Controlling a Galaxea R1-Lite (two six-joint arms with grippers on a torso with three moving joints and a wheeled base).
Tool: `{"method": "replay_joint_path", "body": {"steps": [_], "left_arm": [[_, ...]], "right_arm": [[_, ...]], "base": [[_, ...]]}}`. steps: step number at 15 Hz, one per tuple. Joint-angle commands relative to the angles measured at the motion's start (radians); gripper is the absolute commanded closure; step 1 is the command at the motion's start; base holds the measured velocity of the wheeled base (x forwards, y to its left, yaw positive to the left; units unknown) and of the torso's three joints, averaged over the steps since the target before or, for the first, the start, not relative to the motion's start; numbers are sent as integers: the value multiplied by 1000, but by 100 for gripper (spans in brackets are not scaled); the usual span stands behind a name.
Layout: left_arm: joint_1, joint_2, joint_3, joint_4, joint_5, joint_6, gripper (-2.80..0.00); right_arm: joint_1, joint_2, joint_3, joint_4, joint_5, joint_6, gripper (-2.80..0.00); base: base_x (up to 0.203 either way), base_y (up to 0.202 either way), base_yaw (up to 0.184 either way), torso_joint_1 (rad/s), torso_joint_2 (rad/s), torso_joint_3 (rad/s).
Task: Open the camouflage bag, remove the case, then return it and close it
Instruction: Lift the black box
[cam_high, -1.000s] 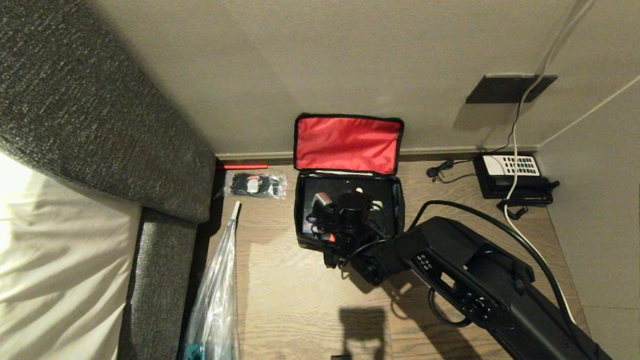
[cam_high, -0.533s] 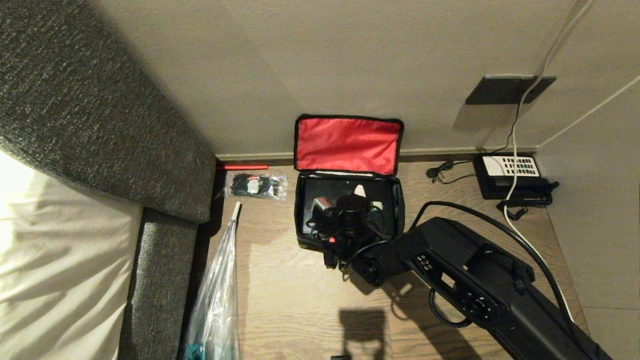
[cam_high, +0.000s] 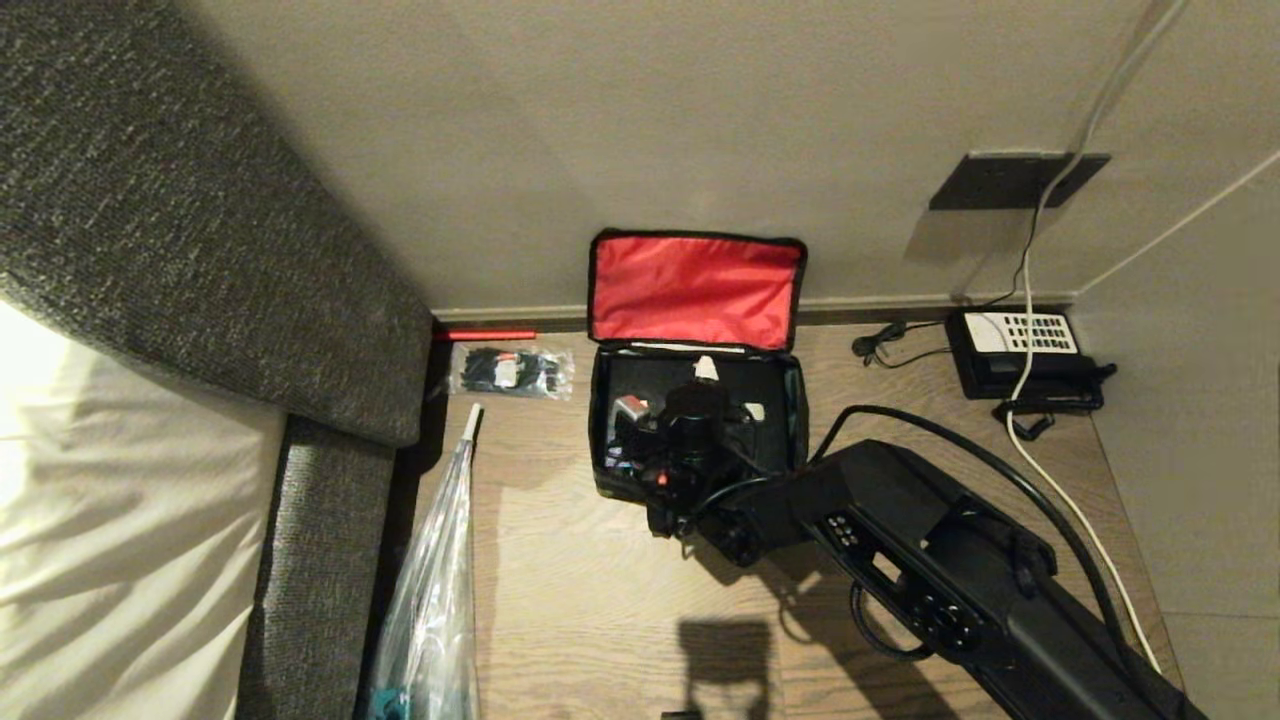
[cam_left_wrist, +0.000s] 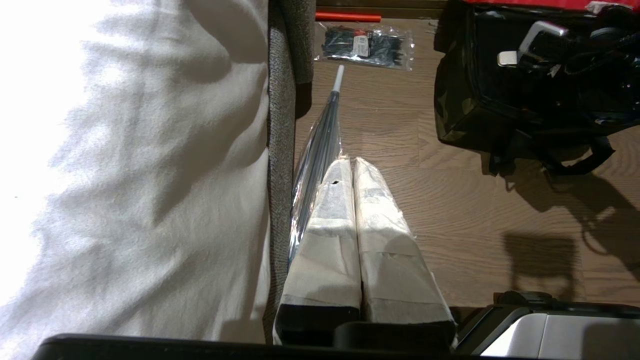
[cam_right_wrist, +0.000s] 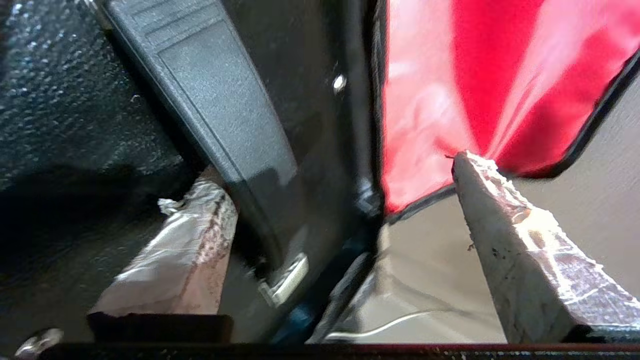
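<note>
The camouflage bag (cam_high: 700, 430) sits open on the wooden floor (cam_high: 600, 600) in the middle of the head view, its red-lined lid (cam_high: 695, 290) flipped up and leaning against the wall (cam_high: 650, 120) behind it. The black case (cam_high: 640, 385) lies inside the bag, filling most of the cavity – only part of its dark top shows around the arm. The right arm reaches in from the lower right of the frame, and the right pincer (cam_high: 705, 385) hangs down into the open bag above the case. In the right wrist view its two taped fingers (cam_right_wrist: 520, 240) stand wide apart with nothing clamped between them: one lies low beside the grey handle bar (cam_right_wrist: 220, 110) of the case, the other sits off by the bag's rim, near the bottom edge of the red lining (cam_right_wrist: 425, 100). The left pincer (cam_left_wrist: 352, 167) is parked at the lower left, out of the head view; its wrist view shows the taped fingertips pressed together and empty, pointing along the floor beside a clear plastic-wrapped umbrella (cam_left_wrist: 320, 145) and the edge of the bed (cam_left_wrist: 150, 150). A packet of black cable ties (cam_high: 510, 370) lies left of the bag – a black telephone (cam_high: 1020, 350) sits by the wall at the right.
</note>
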Motion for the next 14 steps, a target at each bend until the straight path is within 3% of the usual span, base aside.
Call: {"method": "replay_joint_path", "body": {"steps": [1,6,11,12,14], "left_arm": [[1,-3,0,0,1,0,0],[1,-3,0,0,1,0,0],[1,-3,0,0,1,0,0],[1,-3,0,0,1,0,0],[1,-3,1,0,1,0,0]], "right_arm": [[-11,24,-14,-46,-3,-78,-280],[-48,41,-14,-171,-7,-222,-280],[-54,63,-16,-206,-7,-214,-280],[-52,65,-15,-209,-7,-214,0],[-52,67,-16,-205,-10,-212,0]], "base": [[0,0,0,0,0,0],[0,0,0,0,0,0],[0,0,0,0,0,0],[0,0,0,0,0,0],[0,0,0,0,0,0]]}}
